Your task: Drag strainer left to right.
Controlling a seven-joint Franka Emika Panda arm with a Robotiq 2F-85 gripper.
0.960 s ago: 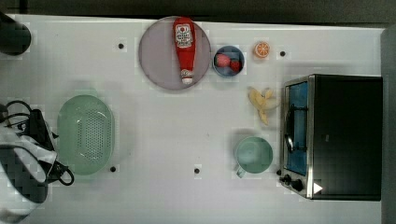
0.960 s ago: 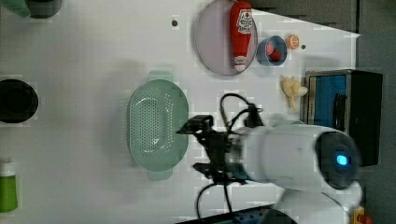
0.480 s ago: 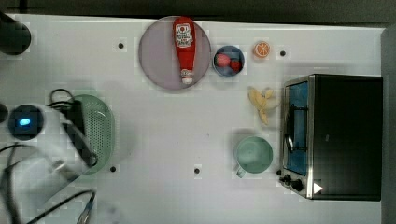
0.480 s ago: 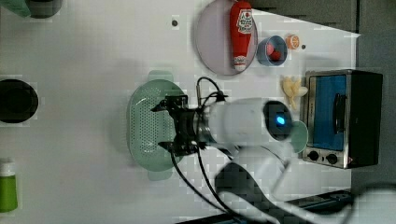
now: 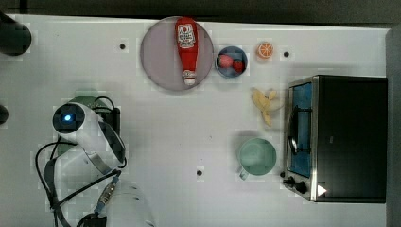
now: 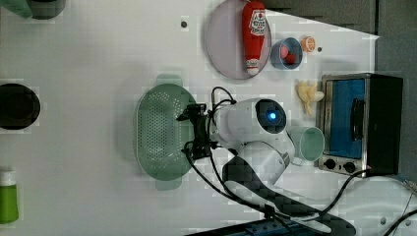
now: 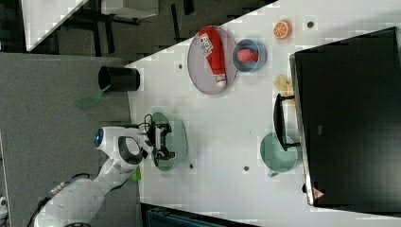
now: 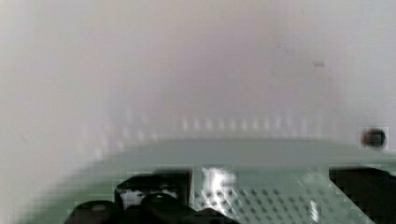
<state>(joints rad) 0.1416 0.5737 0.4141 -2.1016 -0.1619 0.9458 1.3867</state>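
Left view: gripper [image 6: 195, 132] sits over the right rim of the strainer [image 6: 158, 131] as the left view shows it, fingers spread wide, one finger [image 6: 193, 111] toward each end of the rim's long side, nothing gripped. Strainer bowl lies just beyond the fingertips on the white table [image 6: 98, 98]. Mug [image 6: 309, 143] stands well behind the fingers, past the arm.

Mint-green oval strainer [image 6: 160, 130] (perforated bowl) upright on white table.
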